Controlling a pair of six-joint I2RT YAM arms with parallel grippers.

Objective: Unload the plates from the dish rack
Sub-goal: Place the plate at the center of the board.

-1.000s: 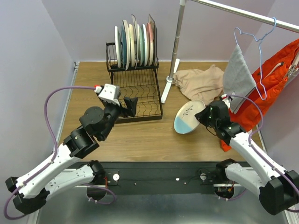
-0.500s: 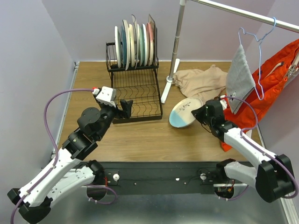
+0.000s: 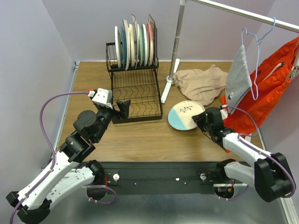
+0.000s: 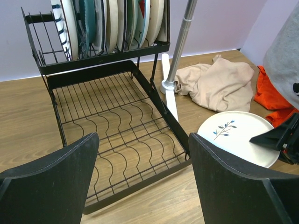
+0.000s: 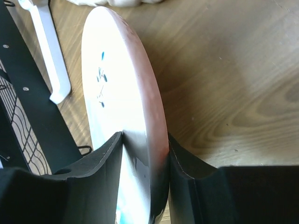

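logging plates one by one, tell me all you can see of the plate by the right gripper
Round, glazed ceramic by its look, the plate is cream with a pale blue part and a small dark leafy sprig. It lies about flat, face up, on the wooden table right of the dish rack, near the beige cloth. The right gripper straddles its rim; whether it grips is unclear.

Black wire rack (image 3: 138, 93) — 2 tiers, wavy dividers on lower tray. Upper basket holds plates (image 3: 133, 44) upright on edge, packed side by side. One twig plate (image 3: 186, 115), cream w/ blue edge, lies face up — just right of rack.
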